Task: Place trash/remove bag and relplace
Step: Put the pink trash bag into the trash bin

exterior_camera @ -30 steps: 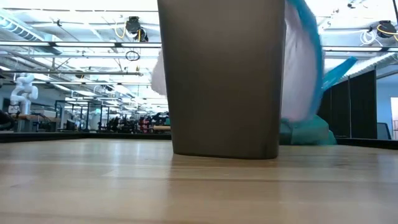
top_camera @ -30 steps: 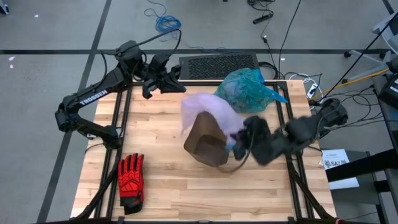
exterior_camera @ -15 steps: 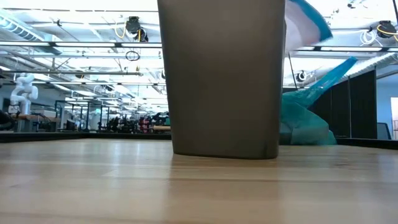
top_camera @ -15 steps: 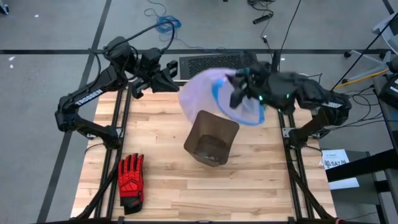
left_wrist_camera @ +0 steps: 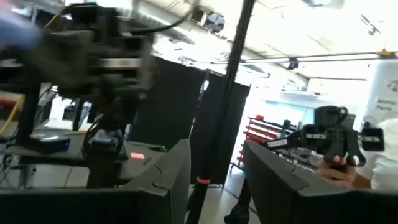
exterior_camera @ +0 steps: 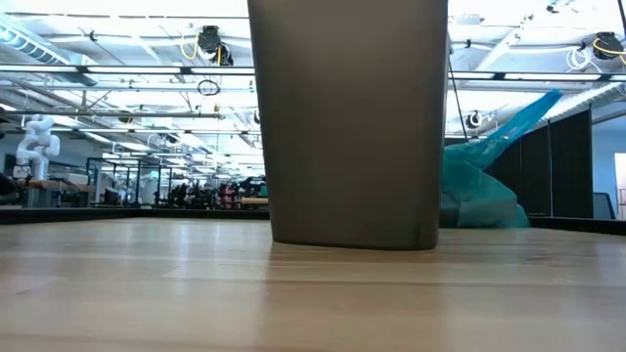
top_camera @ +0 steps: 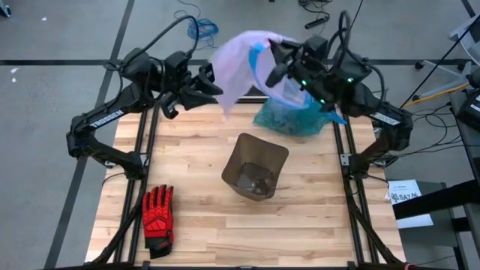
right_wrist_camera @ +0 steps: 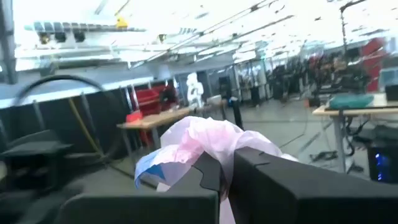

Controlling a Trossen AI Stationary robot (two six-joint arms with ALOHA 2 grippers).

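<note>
Since the earlier frames the right gripper (top_camera: 276, 66) has swung the lilac bag (top_camera: 244, 64) up off the bin (top_camera: 255, 166) and carried it to the far edge of the table (top_camera: 195, 217), where it now hangs in the air. That gripper is clenched on a bunched fold of the lilac bag, which the right wrist view shows as pale pink plastic with a blue rim pinched between the dark fingers (right_wrist_camera: 208, 171). The left gripper (top_camera: 214, 85) sits high at the far left of the table, just beside the hanging plastic; its fingers (left_wrist_camera: 171, 171) stand apart with nothing between them, though whether they touch the bag is hard to judge from above.

The bag (top_camera: 292, 116), teal-green and crumpled, lies on the far right part of the table beyond the bin, partly under the right arm; in the low view it shows behind the bin's right side (exterior_camera: 479, 186). The bin stands upright near the middle of the table, unlined, with what looks like a few small brown lumps of trash (top_camera: 255, 178) at its bottom. A red glove (top_camera: 158, 216) lies flat near the front left corner, well apart from everything else.
</note>
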